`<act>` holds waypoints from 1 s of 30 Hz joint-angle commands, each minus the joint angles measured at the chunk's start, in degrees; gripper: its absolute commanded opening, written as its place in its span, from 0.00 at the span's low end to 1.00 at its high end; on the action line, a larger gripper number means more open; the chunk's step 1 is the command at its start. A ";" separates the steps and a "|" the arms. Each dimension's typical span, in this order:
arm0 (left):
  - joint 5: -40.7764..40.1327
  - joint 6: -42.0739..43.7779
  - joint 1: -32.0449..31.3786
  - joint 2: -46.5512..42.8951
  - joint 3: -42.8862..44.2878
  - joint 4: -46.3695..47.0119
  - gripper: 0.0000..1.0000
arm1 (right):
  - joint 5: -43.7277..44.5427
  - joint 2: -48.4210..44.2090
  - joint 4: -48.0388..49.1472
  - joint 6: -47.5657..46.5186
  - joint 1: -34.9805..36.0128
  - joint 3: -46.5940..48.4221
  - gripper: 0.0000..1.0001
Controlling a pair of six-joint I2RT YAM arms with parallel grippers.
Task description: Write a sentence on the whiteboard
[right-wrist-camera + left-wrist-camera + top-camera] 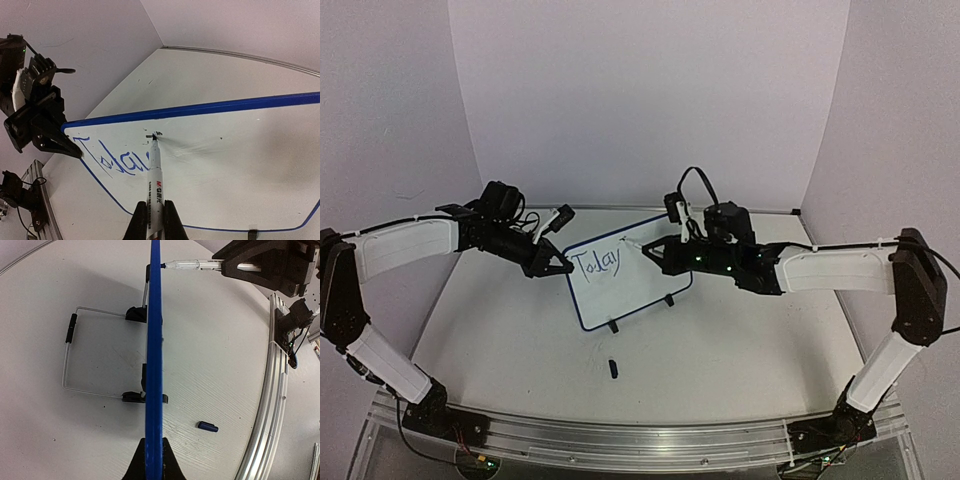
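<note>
The whiteboard (630, 290) stands tilted on its clip feet mid-table, its blue rim edge-on in the left wrist view (154, 340). My left gripper (563, 265) (154, 445) is shut on the board's left edge. Of the sentence, only the word "Today" (597, 263) (107, 160) is on the board in blue. My right gripper (655, 250) (155, 207) is shut on a white marker (155, 175). The marker's tip (154, 136) touches the board just right of that word, beside a small dark mark.
The marker's dark cap (613, 368) (207, 427) lies on the table in front of the board. Behind the board, the wire stand (65, 365) rests on the table. A metal rail (620, 440) runs along the near edge. Walls close in on three sides.
</note>
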 commanded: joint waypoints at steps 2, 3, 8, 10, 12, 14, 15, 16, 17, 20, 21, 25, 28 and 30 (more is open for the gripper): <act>-2.32 0.95 -0.45 1.71 1.34 -2.81 0.00 | 2.39 0.17 0.93 0.65 0.07 1.17 0.00; -2.28 0.97 -0.41 1.76 1.34 -2.82 0.00 | 2.59 -0.01 0.92 0.81 0.08 0.86 0.00; -2.27 0.95 -0.39 1.69 1.35 -2.83 0.00 | 2.61 -0.59 0.92 1.22 0.00 -0.07 0.00; -2.26 0.95 -0.40 1.63 1.37 -2.81 0.00 | 2.49 -0.77 0.92 1.38 0.08 -0.59 0.00; -2.27 0.95 -0.45 1.63 1.39 -2.81 0.00 | 2.33 -0.94 0.92 1.43 0.03 -0.89 0.00; -2.27 0.95 -0.46 1.63 1.36 -2.81 0.00 | 1.82 -1.19 1.00 1.49 0.05 -1.23 0.00; -2.27 0.95 -0.47 1.70 1.36 -2.81 0.00 | 1.60 -1.28 1.01 1.43 0.07 -1.32 0.00; -2.25 0.98 -0.46 1.70 1.37 -2.81 0.00 | 1.16 -1.38 1.07 1.42 0.06 -1.37 0.00; -2.26 0.95 -0.46 1.71 1.38 -2.78 0.00 | 0.20 -1.58 1.17 1.23 0.05 -1.45 0.00; -2.27 0.96 -0.46 1.72 1.36 -2.81 0.00 | -2.02 -2.59 2.29 0.89 0.12 -2.34 0.00; -2.27 0.99 -0.46 1.71 1.38 -2.81 0.00 | -3.31 -3.69 3.77 0.89 0.16 -3.21 0.00; -2.27 0.91 -0.46 1.65 1.41 -2.75 0.00 | -1.40 -5.49 4.80 2.14 0.12 -5.39 0.00; -2.18 0.86 -0.47 1.63 1.36 -2.75 0.00 | 1.44 -5.73 4.79 2.91 0.00 -6.33 0.00; -2.14 0.87 -0.54 1.63 1.33 -2.72 0.00 | 1.77 -5.20 4.85 3.24 -0.24 -6.26 0.00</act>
